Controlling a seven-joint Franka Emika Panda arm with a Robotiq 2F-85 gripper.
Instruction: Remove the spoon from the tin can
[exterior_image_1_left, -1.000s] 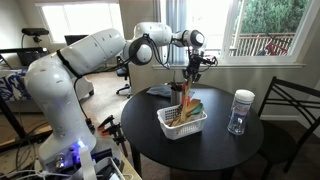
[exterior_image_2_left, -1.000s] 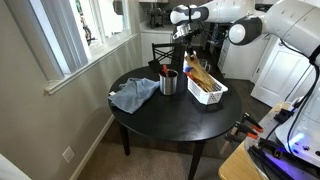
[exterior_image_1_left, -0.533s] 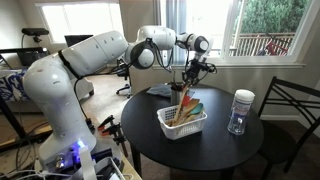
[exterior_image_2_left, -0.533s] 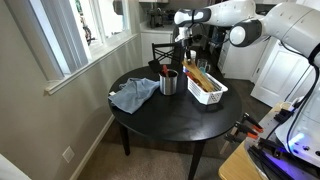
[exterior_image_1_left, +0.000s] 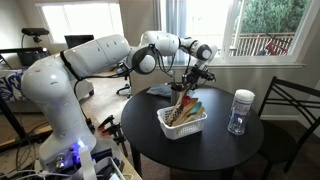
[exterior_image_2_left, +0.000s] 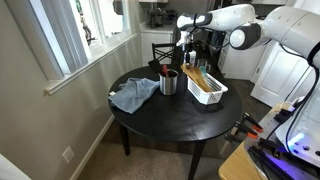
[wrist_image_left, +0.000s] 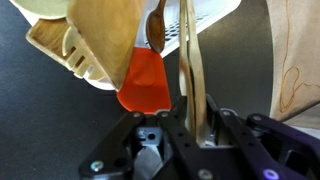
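One pincer (wrist_image_left: 184, 128) grips the spoon (wrist_image_left: 190, 70)

I count one tin can (exterior_image_2_left: 169, 82), several wooden utensils (wrist_image_left: 189, 80), one glass jar (exterior_image_1_left: 239, 112), one white basket (exterior_image_2_left: 215, 96) and one grey cloth (exterior_image_2_left: 133, 94) on one round table (exterior_image_2_left: 170, 122)

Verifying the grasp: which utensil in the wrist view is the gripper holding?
The spoon with the slim pale handle, clamped in the gripper; the orange spatula and broad wooden one sit ungripped in the white basket.
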